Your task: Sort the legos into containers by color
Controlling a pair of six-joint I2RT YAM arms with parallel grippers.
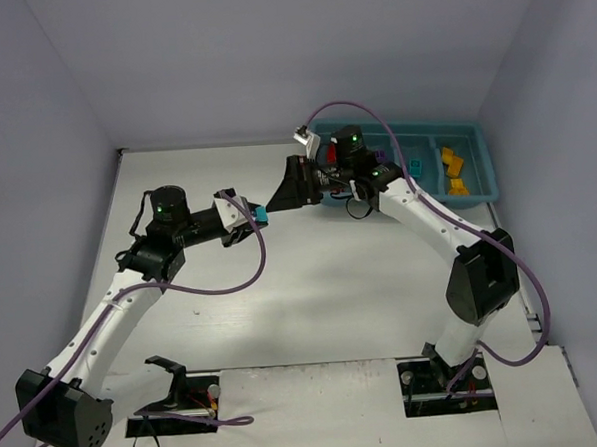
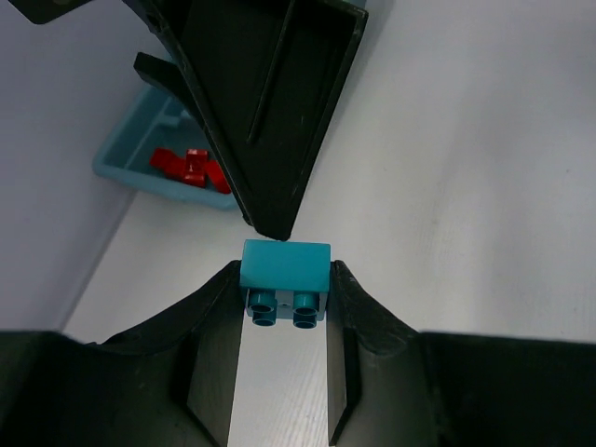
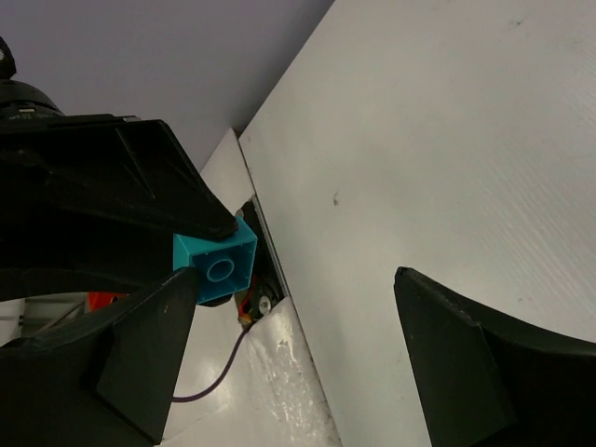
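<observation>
A: Okay, quick, where's the brick?

B: Cyan brick (image 2: 285,270) is off the counter, pinched in the left gripper (image 1: 258,216). It hangs over the middle stretch, nearer the far edge than the near one. The fingers press on two opposite side faces.

A: Right gripper?

B: Right gripper (image 3: 298,307) is spread wide with nothing in it. It faces the left one, with one finger tip right at the brick's free end. Touching or just short, cannot tell.

A: How will it handle?

B: Probably light, stiff hard plastic that won't squash. The faces are smooth, so I'd expect it to twist or slip if caught on a corner. Best hold looks like the two flat faces the left fingers leave bare, taken square. Only a small part sticks out, so finger-on-finger bumps are the risk.

A: Where does it go?

B: Tray (image 1: 486,166) sits at the far right corner. A cyan piece (image 1: 413,167) already lies in the compartment beside the yellow bricks (image 1: 454,165), so likely that one. Red bricks (image 2: 191,168) are in the end compartment the left wrist view shows.
</observation>
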